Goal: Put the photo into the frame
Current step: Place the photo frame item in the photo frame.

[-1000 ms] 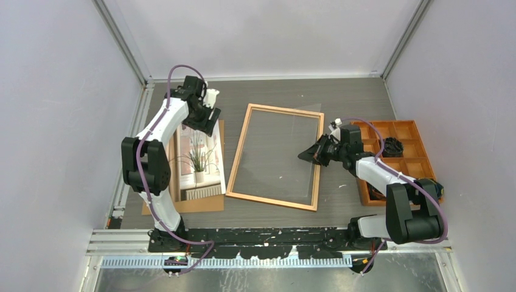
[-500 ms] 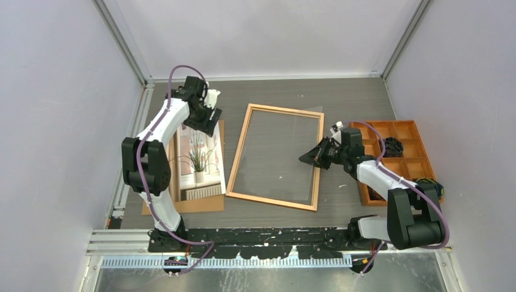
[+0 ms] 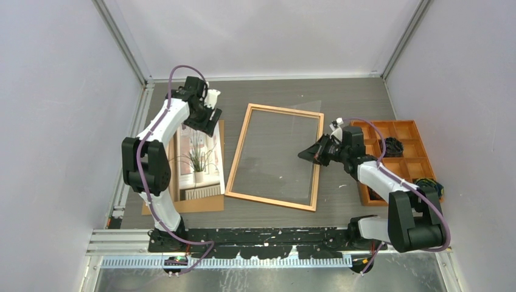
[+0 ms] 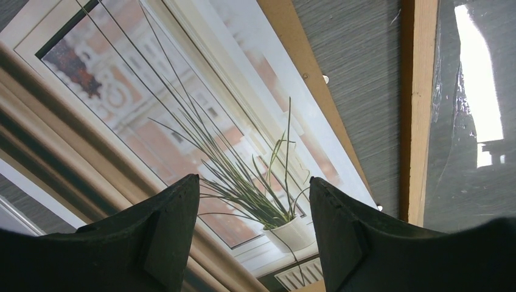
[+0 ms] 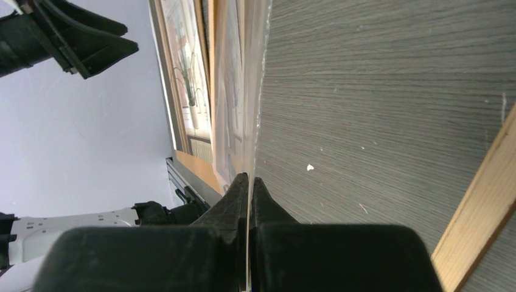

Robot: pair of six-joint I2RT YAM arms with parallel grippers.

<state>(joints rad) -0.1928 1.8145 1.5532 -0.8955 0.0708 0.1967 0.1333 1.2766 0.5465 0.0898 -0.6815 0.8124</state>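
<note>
Our left hand (image 4: pixel 252 188) hangs spread, the photo (image 4: pixel 152 121) lying directly beneath its fingers. Our right hand (image 5: pixel 249 179) pinches the clear pane (image 5: pixel 234 91) of the frame (image 3: pixel 238 152), which stretches ahead of it.

A dark grey wood-grain tabletop (image 3: pixel 274 97) is spreading from the near edge to the far side. Plain pale lilac-white panels are closing it in: the left wall (image 3: pixel 55 121), the far wall (image 3: pixel 261 36) and the right wall (image 3: pixel 462 91). A silver aluminium post (image 3: pixel 122 42) is slanting up the far left corner, and a second silver post (image 3: pixel 401 36) is slanting up the far right corner. A ribbed silver aluminium rail (image 3: pixel 122 240) is running along the near edge, with a brushed metal ledge (image 3: pixel 274 281) lying nearer still. Soft, even light is falling over everything, casting only faint shadows.
</note>
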